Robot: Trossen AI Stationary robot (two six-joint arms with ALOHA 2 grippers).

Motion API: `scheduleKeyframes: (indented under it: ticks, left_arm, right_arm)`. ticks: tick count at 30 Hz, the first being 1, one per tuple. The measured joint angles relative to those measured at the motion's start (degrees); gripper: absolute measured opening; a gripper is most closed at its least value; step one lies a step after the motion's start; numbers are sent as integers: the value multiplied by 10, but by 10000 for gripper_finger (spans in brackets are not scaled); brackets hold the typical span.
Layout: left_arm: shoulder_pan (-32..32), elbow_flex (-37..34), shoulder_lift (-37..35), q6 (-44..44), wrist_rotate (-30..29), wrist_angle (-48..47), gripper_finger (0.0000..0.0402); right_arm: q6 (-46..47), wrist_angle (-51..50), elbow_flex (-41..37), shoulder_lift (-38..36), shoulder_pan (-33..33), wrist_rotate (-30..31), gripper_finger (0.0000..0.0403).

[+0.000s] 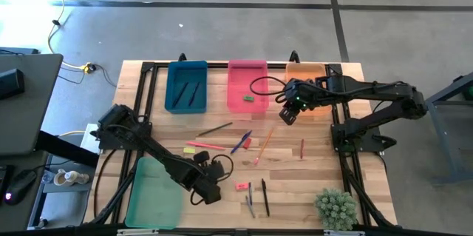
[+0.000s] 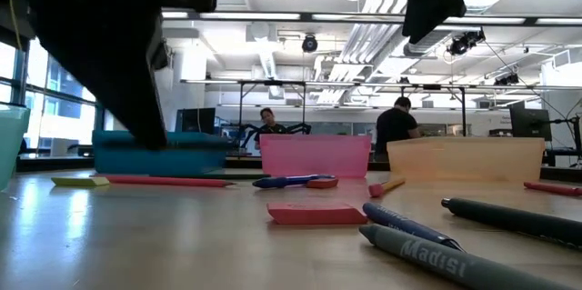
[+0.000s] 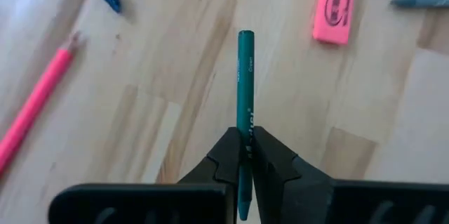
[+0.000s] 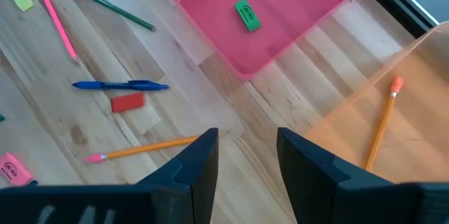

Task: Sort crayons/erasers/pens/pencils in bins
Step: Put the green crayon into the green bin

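My left gripper (image 3: 245,155) is clamped on a dark green crayon (image 3: 245,83). Carry it level over the light green bin (image 1: 154,191) and release low. Right gripper (image 4: 245,155) is open, empty, near the orange bin (image 4: 393,140).

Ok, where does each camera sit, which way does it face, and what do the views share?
High view: overhead, straight down on the table and both arms.
Low view: at tabletop height, level across toward the pink bin; arm parts hang in from above.
Left wrist view: looks down past the left gripper, shut on a green crayon.
Right wrist view: looks past the open right gripper at the pink and orange bin.
Shared: the pink eraser appears in the left wrist, right wrist, high and low views.
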Motion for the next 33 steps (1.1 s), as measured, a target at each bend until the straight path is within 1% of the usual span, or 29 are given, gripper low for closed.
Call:
scheduleKeyframes:
  ticks: [8, 10, 12, 15, 17, 19, 23, 27, 33]
  left_arm:
    - [-32, 2, -86, -78, -53, -115, 7]
    - [-47, 1, -109, -106, -63, -160, 7]
    - [-61, 2, -129, -141, -72, -186, 7]
    - [-94, -1, -153, -205, -78, -261, 7]
    - [-118, 1, -158, -256, -83, -293, 7]
    - [-146, -1, -164, -303, -81, -348, 7]
    - [-195, -1, -163, -392, -78, -382, 7]
    - [-237, 0, -163, -469, -60, -401, 7]
    - [-302, -45, -164, -607, -29, -381, 7]
  right_arm:
    - [0, 0, 0, 0, 0, 5, 138]
    - [0, 0, 0, 0, 0, 6, 138]
    - [4, 0, 0, 0, 0, 6, 138]
    - [5, -1, 0, 0, 0, 6, 138]
    - [5, -3, 0, 0, 0, 6, 138]
    - [5, -3, 0, 0, 0, 5, 138]
    - [8, -2, 0, 0, 0, -1, 138]
    - [26, -1, 0, 0, 0, -2, 138]
    - [41, 0, 0, 0, 0, -11, 138]
